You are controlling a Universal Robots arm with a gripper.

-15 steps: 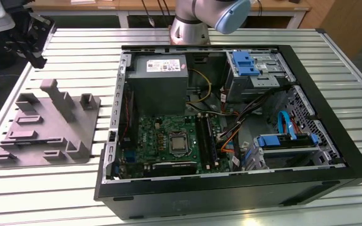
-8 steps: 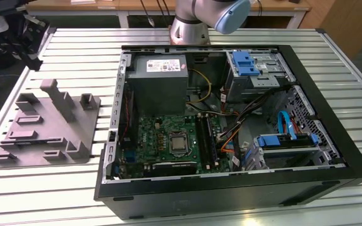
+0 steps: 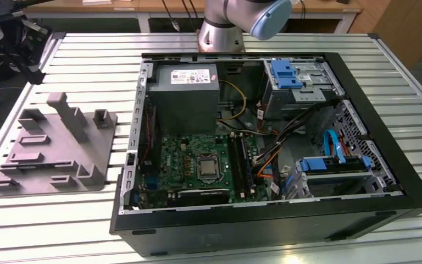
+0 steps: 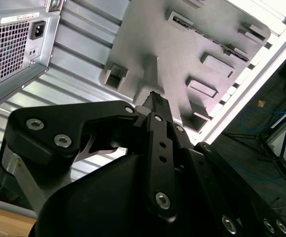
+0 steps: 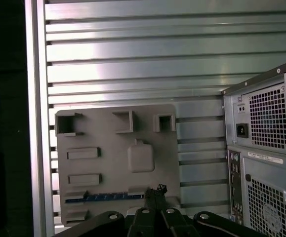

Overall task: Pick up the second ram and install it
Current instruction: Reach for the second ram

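One memory stick [image 5: 105,197] is what I am after, and in the first wrist view I see it as a thin blue-green strip standing on its long edge, its ends in two slots of the grey holder tray [image 5: 108,128]. In that view the claw [image 5: 155,190] hangs over the tray with its tips beside one end of the stick; I cannot tell whether they touch it. Its two fingers look pressed together, and the second wrist view shows the claw [image 4: 156,98] as one narrow dark tip over the tray's grey posts. In the exterior view the tray [image 3: 57,148] sits on the slatted metal table [image 3: 50,220] at the exterior view's left, just beside the open computer case [image 3: 270,225], which fills the middle and the exterior view's right. Inside the case I make out the green motherboard [image 3: 189,159] and, above it in the frame, the grey power supply [image 3: 185,93]. My arm's base [image 3: 226,22] stands at the top centre of that frame, behind the case.
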